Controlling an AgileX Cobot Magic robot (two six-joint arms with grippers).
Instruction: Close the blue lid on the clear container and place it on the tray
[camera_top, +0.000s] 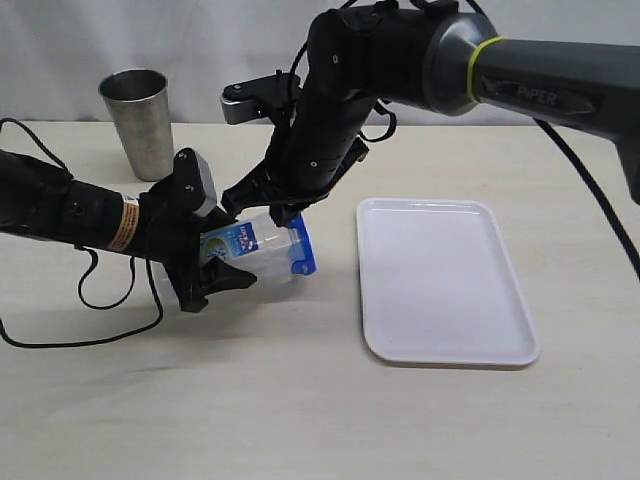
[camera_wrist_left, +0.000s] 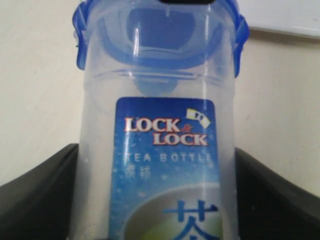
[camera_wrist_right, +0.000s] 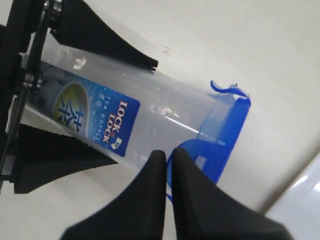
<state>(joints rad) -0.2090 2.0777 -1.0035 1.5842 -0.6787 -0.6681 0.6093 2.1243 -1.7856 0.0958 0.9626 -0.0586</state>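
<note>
- our left jaws stand part open around the clear container (camera_top: 248, 250), one on each side of its labelled body. they clamp it, tipped almost onto its side, with its mouth pointing away from them.
- we judge this hold is meant to steady the container and turn its mouth toward the right jaws.
- the blue lid (camera_wrist_right: 227, 132) sits on that mouth, just past the right jaws' tips.
- our right jaws are closed together and grip nothing we can make out. their tips press against a side flap of the lid, likely to snap it down.
- the tray (camera_top: 445, 300) lies bare just beyond the right jaws, near the lid end.
- the surface (camera_top: 300, 410) is pale and matte. a steel cup (camera_top: 140, 120) stands behind the left jaws, before a plain light wall.
</note>
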